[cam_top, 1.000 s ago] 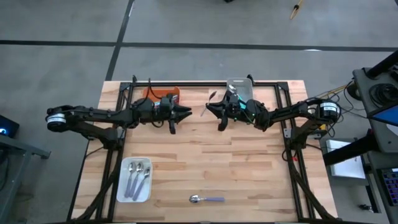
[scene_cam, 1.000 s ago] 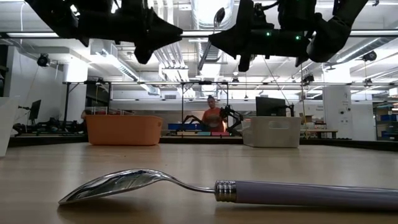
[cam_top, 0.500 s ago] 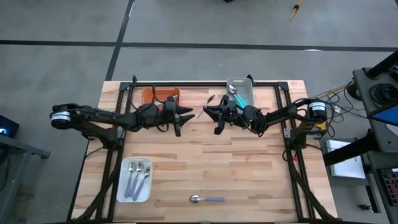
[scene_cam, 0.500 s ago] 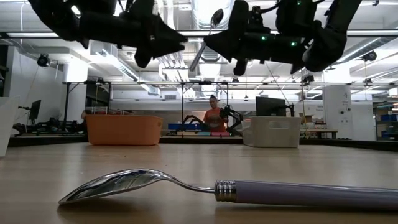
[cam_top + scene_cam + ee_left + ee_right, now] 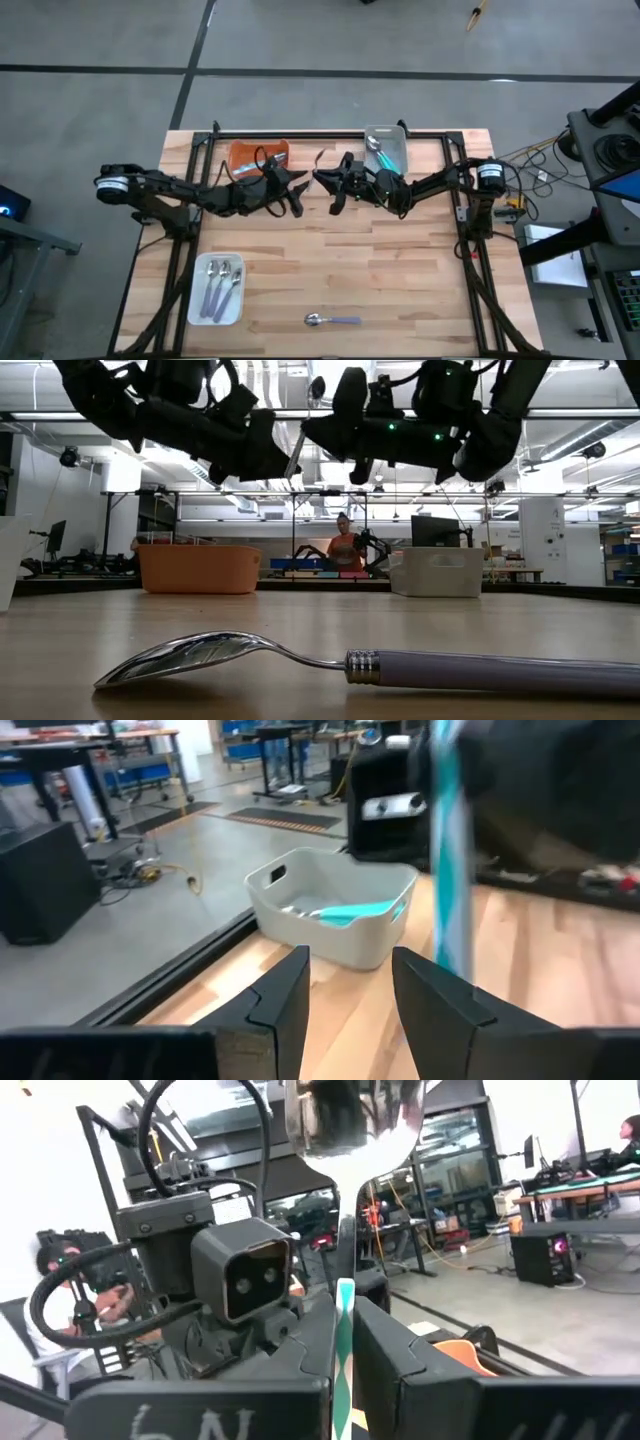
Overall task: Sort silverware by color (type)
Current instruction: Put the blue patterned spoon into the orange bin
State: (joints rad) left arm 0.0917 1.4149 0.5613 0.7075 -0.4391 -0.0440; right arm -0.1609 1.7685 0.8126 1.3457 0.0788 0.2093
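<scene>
Right wrist view: right fingers (image 5: 344, 1342) pinch teal spoon (image 5: 345, 1220); left fingers (image 5: 345, 985) spread apart.

Wood, plastic and polished metal

Pale matt wooden table (image 5: 400, 270); glossy metal-bowled spoon (image 5: 400, 665) with smooth lavender handle; beyond it, matt plastic orange tray (image 5: 200, 568).

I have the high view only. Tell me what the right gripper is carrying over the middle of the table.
Observer: The right wrist view shows the right gripper shut on a teal-handled spoon, bowl end away from the fingers.
Operator: Say whether the left gripper has it too.
Observer: No. In the left wrist view the left gripper is open, and the handle stands ahead of its fingers, not between them.
Operator: Give me its height.
Observer: In the low view it hangs well above the tabletop, tilted, bowl uppermost.
</scene>
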